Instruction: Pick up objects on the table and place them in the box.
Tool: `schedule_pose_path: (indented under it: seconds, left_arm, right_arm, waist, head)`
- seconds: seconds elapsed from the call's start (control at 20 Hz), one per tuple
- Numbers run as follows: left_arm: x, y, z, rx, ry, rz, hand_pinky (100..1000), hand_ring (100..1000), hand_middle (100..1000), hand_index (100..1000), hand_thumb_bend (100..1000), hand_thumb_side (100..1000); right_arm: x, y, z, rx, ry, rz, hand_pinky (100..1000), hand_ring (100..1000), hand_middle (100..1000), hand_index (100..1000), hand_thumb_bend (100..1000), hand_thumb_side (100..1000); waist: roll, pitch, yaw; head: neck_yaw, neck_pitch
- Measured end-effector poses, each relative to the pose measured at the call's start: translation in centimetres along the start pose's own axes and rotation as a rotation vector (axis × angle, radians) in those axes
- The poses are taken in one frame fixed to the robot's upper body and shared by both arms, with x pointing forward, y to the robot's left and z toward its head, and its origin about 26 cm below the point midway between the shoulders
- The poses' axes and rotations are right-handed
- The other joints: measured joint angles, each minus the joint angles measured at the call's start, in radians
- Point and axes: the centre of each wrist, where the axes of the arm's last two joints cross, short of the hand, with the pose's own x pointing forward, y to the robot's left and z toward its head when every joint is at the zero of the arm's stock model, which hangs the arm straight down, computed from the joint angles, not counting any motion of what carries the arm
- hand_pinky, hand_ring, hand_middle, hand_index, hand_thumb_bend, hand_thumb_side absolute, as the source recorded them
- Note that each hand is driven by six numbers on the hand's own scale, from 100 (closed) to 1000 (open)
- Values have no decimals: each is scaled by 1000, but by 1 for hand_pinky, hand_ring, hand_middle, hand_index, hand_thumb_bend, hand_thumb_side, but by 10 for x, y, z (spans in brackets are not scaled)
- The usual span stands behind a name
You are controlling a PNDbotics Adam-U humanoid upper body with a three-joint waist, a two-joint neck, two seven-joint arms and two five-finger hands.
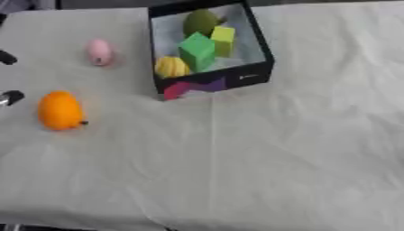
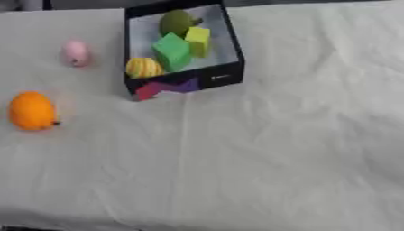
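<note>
I seem to be working at a staged test bench, not a home: a table (image 1: 300, 158) draped in creased white cloth. Toy fruit and foam blocks fill a black box (image 1: 260, 67) near its far edge.

Black left hand (image 1: 8, 97) fingertips

A wrinkled white cloth (image 1: 260, 158) covers the whole table.
</note>
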Motion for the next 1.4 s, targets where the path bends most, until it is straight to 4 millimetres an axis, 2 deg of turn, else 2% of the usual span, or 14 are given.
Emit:
schedule_pose_path:
  seconds: [0.3,0.5,0.55,0.7,1.15,1.4]
  left_arm:
    - [-2,0,-5,-109,-1,0,1000,859,767,815,319,510]
    - [2,4,-7,-165,-20,7,1000,859,771,827,336,521]
    - [3,6,-8,-177,-24,7,1000,858,767,819,343,487]
    - [5,10,-9,-218,-36,1,1000,855,763,802,352,174]
    - [32,19,-7,-247,-151,3,1000,847,751,807,296,173]
    - [50,22,-5,-248,-206,-14,1000,854,764,821,348,179]
  right_arm:
    - [-1,0,0,2,7,-2,864,761,703,866,100,584]
    - [-1,0,0,2,8,-2,865,760,701,864,100,588]
    - [-1,0,0,2,9,-2,865,760,701,864,100,589]
    - [-2,-1,1,1,15,-2,866,759,699,863,100,593]
    - [-5,-1,2,-3,31,10,868,756,697,862,100,599]
    - [-6,0,3,-1,36,11,872,755,698,864,100,601]
  waist:
    - [0,0,-5]
    - [0,0,-6]
    - [0,0,-6]
    - [0,0,-7]
    - [-4,0,-10]
    - [-4,0,-10]
  head:
    - [6,-3]
    - [9,-3]
    - [9,-4]
    - [9,-4]
    - [8,-5]
    - [5,-8]
